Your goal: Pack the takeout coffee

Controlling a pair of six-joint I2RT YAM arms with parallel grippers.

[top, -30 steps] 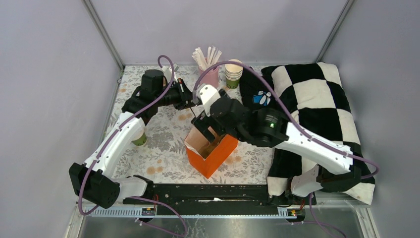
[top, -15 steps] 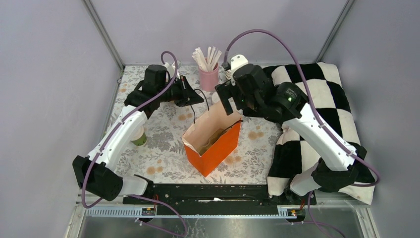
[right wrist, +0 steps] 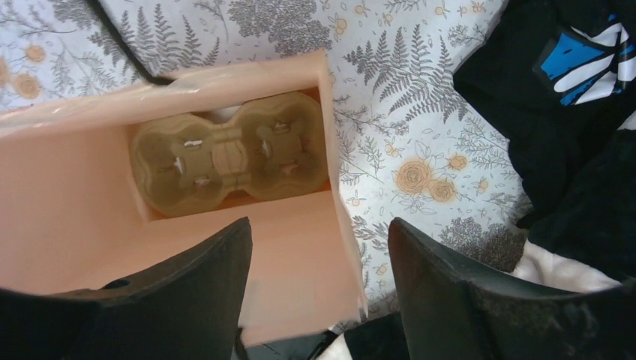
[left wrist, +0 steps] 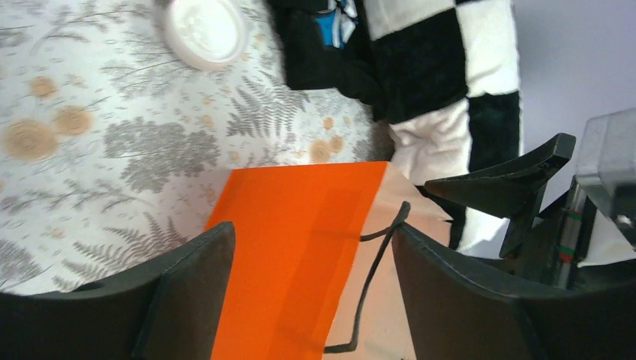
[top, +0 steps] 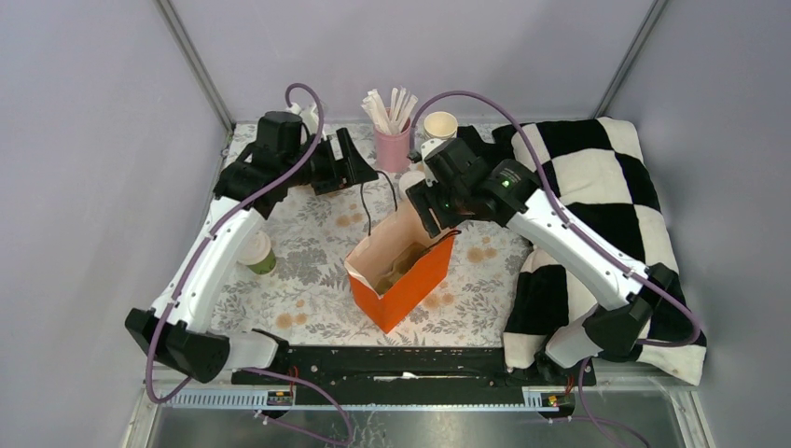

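The takeout coffee cup [top: 258,254], green-sided with a white top, stands at the table's left, beside my left forearm. A round white lid [left wrist: 204,30] lies flat on the cloth near the pink cup. An orange paper bag [top: 403,275] stands open in the middle, with a brown cup carrier [right wrist: 229,154] at its bottom. My left gripper [top: 359,173] hangs open behind the bag; in the left wrist view the left gripper [left wrist: 311,232] frames the bag's black handle [left wrist: 375,277] without pinching it. My right gripper [top: 431,213] is open over the bag's far rim, and the right gripper [right wrist: 319,232] straddles the wall's edge.
A pink cup of white sticks [top: 393,140] and a stack of paper cups [top: 440,126] stand at the back. A black-and-white checkered pillow [top: 597,187] fills the right side, with a black cloth bearing a blue mark [right wrist: 577,60] beside it.
My left gripper has opened and let go of the bag's handle. My right gripper lifted off the bag towards the back, then came down onto its far rim and narrowed slightly.
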